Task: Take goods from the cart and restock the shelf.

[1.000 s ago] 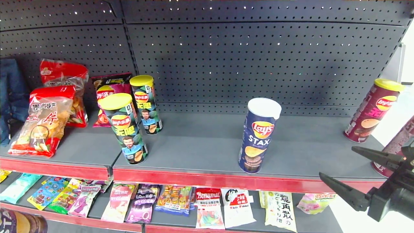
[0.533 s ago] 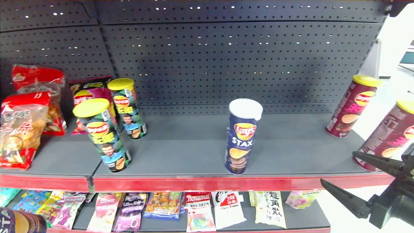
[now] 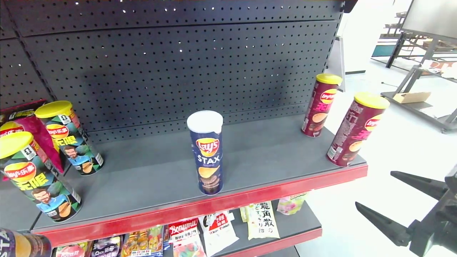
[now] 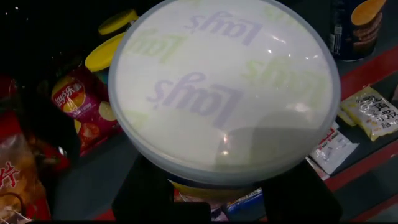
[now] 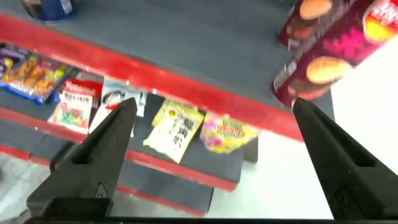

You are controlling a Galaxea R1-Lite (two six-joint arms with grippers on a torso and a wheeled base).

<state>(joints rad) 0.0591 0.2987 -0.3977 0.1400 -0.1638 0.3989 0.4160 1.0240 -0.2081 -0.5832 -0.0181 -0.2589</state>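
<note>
A dark blue chip can (image 3: 208,152) with a white lid stands upright near the front edge of the grey shelf (image 3: 271,157). Two maroon cans (image 3: 357,129) with yellow lids stand at the shelf's right end. Green cans (image 3: 68,137) with yellow lids stand at the left. My left gripper (image 4: 221,202) is shut on another chip can (image 4: 224,93), whose white lid faces the left wrist camera; that can's body (image 3: 21,244) shows at the bottom left of the head view. My right gripper (image 3: 373,189) hangs open and holds nothing, off the shelf's right end, below the red lip (image 5: 186,78).
A lower shelf (image 3: 285,228) holds several flat snack packets (image 3: 262,219). The perforated back panel (image 3: 178,64) rises behind the cans. Wide bare stretches lie on either side of the blue can. Open floor and metal racks (image 3: 421,67) lie to the right.
The head camera has swung to the right, so the whole shelf has slid left in the picture. The cans keep their places on the shelf. The right gripper stays open.
</note>
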